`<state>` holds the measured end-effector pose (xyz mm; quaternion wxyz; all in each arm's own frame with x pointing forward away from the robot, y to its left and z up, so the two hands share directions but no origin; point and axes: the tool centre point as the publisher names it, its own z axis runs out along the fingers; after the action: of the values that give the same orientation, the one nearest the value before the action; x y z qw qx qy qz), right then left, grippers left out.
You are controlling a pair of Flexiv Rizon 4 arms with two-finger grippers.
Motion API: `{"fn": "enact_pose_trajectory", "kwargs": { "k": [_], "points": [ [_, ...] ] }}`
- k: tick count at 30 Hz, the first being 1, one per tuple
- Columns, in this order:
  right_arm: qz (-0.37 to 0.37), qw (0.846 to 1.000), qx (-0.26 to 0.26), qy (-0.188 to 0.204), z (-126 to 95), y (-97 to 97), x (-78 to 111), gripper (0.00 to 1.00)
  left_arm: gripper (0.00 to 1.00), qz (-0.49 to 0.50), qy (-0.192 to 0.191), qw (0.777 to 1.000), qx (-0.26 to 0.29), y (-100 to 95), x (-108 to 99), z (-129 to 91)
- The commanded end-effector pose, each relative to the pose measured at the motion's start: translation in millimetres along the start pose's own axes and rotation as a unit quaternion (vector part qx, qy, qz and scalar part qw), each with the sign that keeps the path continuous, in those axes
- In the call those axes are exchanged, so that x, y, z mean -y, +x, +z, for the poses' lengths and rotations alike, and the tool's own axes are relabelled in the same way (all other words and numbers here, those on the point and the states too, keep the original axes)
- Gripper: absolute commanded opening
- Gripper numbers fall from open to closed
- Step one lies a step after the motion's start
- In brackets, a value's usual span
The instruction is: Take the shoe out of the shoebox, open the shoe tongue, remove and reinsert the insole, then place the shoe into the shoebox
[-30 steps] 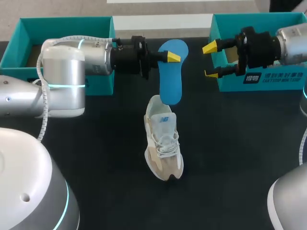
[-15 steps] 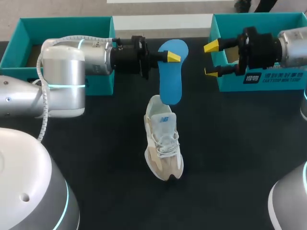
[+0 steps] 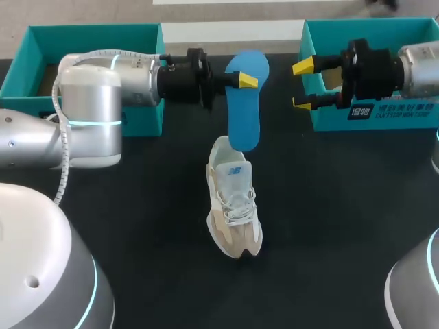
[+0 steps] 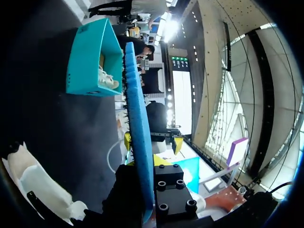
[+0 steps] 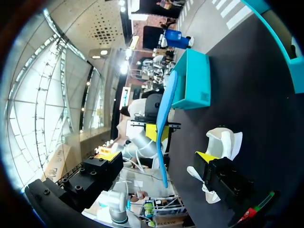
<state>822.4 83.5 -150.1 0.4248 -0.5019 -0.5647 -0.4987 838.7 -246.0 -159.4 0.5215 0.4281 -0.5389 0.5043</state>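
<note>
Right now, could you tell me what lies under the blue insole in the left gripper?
In the head view, the lower end of the insole overlaps the heel end of the shoe; table shows around it. The heel opening is partly covered, so contact cannot be judged.

White print is seen on the two-o'clock shoebox (image 3: 329, 120), a blue logo on the shoe (image 3: 233, 205) — both are readable.

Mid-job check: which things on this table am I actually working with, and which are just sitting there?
In the job:
- insole, gripped by the left gripper above the shoe
- right gripper, open, empty
- right teal box

Lying about, probably:
- left teal box, behind the left arm; I cannot tell which of the two is the shoebox
</note>
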Motion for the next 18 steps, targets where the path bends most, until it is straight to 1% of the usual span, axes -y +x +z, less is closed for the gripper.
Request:
{"fn": "enact_pose_trajectory", "kwargs": {
  "k": [1,2,3,4,5,6,8,9,10,12,14,15,16,17,18],
  "points": [
    [0.0,1.0,0.001,0.0,2,0.5,-1.1,1.0,0.0,0.203,0.009,0.979,-0.015,1.9,6,-4],
    [0.0,1.0,0.001,0.0,2,0.5,-1.1,1.0,0.0,0.235,0.008,0.972,-0.026,6.0,7,-5],
    [0.0,1.0,0.001,0.0,2,0.5,-1.1,1.0,0.0,0.285,0.01,0.958,-0.02,8.6,8,-5],
    [0.0,1.0,0.001,0.0,2,0.5,-1.1,1.0,0.0,0.343,0.008,0.939,-0.002,10.5,9,-5],
    [0.0,1.0,0.001,0.0,2,0.5,-1.1,1.0,0.0,0.364,0.008,0.931,-0.011,12.4,8,-4],
    [0.0,1.0,0.001,0.0,2,0.5,-1.1,1.0,0.0,0.398,0.028,0.917,-0.015,16.4,9,-4],
    [0.0,1.0,0.001,0.0,2,0.5,-1.1,1.0,0.0,0.439,0.028,0.898,-0.014,20.6,8,-4],
    [0.0,1.0,0.001,0.0,2,0.5,-1.1,1.0,0.0,0.494,0.021,0.869,0.011,20.3,7,-4],
    [0.0,1.0,0.001,0.0,2,0.5,-1.1,1.0,0.0,0.518,0.014,0.855,0.018,19.1,6,-4],
    [0.0,1.0,0.001,0.0,2,0.5,-1.1,1.0,0.0,0.566,0.018,0.824,0.032,18.9,5,-5],
    [0.0,1.0,0.001,0.0,2,0.5,-1.1,1.0,0.0,0.639,0.008,0.766,0.064,17.6,6,-6],
    [0.0,1.0,0.001,0.0,2,0.5,-1.1,1.0,0.0,0.679,0.006,0.73,0.079,17.0,6,-7],
    [0.0,1.0,0.001,0.0,2,0.5,-1.1,1.0,0.0,0.71,0.008,0.698,0.092,16.9,7,-8],
    [0.0,1.0,0.001,0.0,2,0.5,-1.1,1.0,0.0,0.73,0.005,0.676,0.101,16.2,8,-9],
    [0.0,1.0,0.001,0.0,2,0.5,-1.1,1.0,0.0,0.751,0.012,0.652,0.104,16.3,9,-10]
  ]
}}
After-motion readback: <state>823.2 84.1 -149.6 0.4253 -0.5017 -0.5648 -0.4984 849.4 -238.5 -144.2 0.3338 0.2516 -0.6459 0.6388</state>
